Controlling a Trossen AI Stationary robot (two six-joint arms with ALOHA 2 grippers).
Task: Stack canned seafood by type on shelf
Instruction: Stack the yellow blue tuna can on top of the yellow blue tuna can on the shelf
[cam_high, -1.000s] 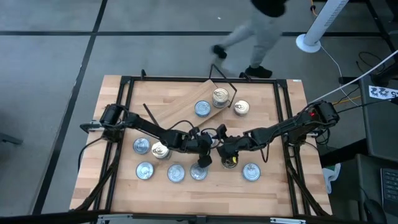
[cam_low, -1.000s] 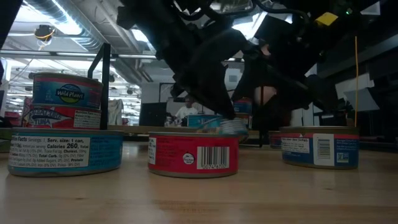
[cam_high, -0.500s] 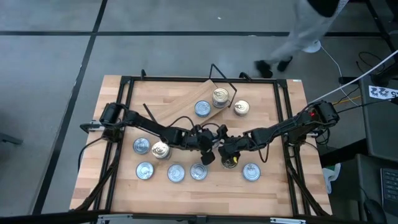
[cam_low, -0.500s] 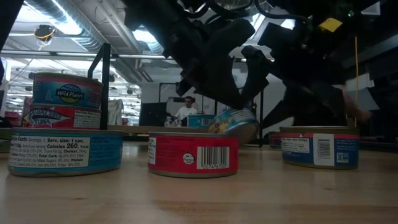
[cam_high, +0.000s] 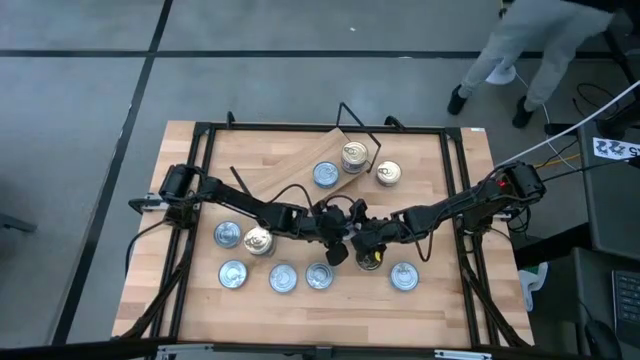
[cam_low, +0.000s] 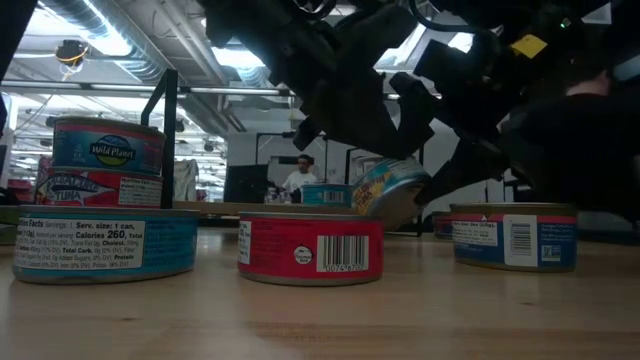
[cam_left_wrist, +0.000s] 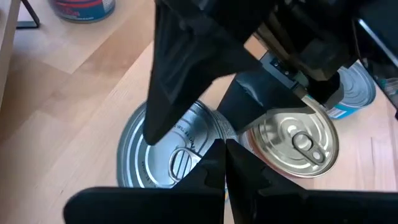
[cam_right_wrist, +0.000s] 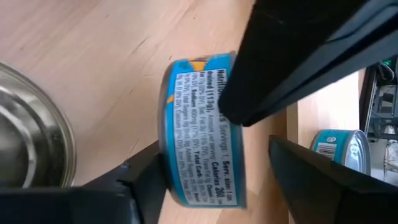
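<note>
Right gripper (cam_right_wrist: 205, 168) astride tilted round blue-labelled tin (cam_right_wrist: 199, 130), wood tabletop (cam_right_wrist: 93, 56)

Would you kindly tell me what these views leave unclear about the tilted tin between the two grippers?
High view: both arms mostly hide the tilted blue tin.
Low view: overlapping dark arms hide what props it up.
Right wrist view: its lid faces away; a dark arm part covers some of the label.
</note>
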